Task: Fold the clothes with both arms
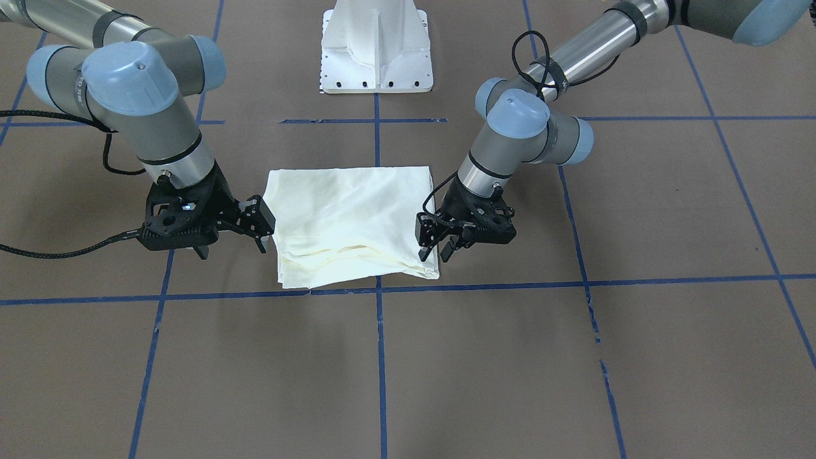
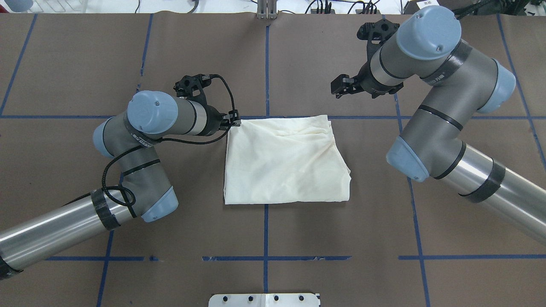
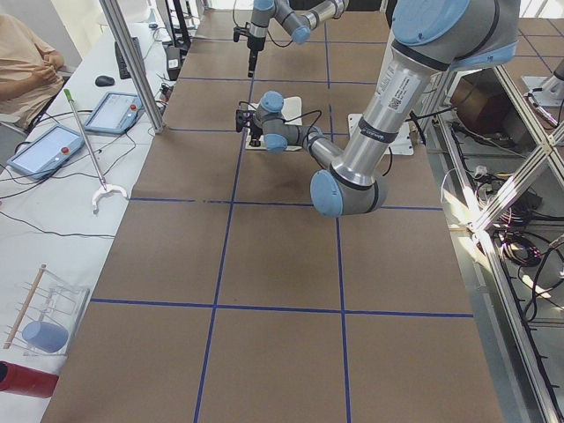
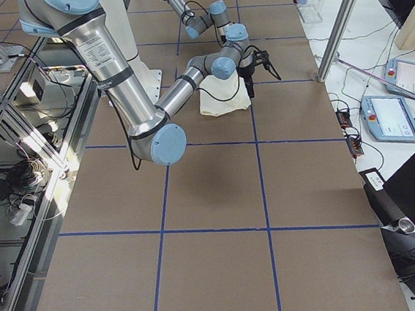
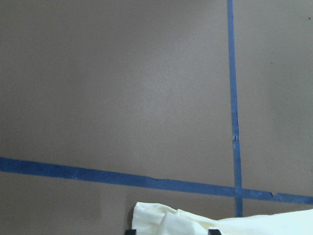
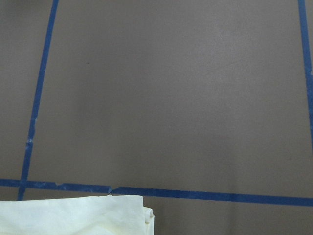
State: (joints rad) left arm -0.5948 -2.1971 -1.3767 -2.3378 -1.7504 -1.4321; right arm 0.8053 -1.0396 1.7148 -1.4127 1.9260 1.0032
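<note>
1 T-shirt (image 1: 350, 217), plain cream, folded to a rough rectangle, flat on the table (image 1: 574, 357) at frame centre | my left pincer (image 1: 435, 254) (1 of 2): jaws apart, shirt corner between the tips, at its right edge | my right pincer (image 1: 233, 250) (2 of 2): jaws wide, holding nothing, just off its left edge

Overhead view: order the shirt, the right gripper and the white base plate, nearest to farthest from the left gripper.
1. The shirt, its corner beside the left gripper.
2. The right gripper, across the shirt, on the view's right.
3. The white base plate, at the bottom edge.
</note>
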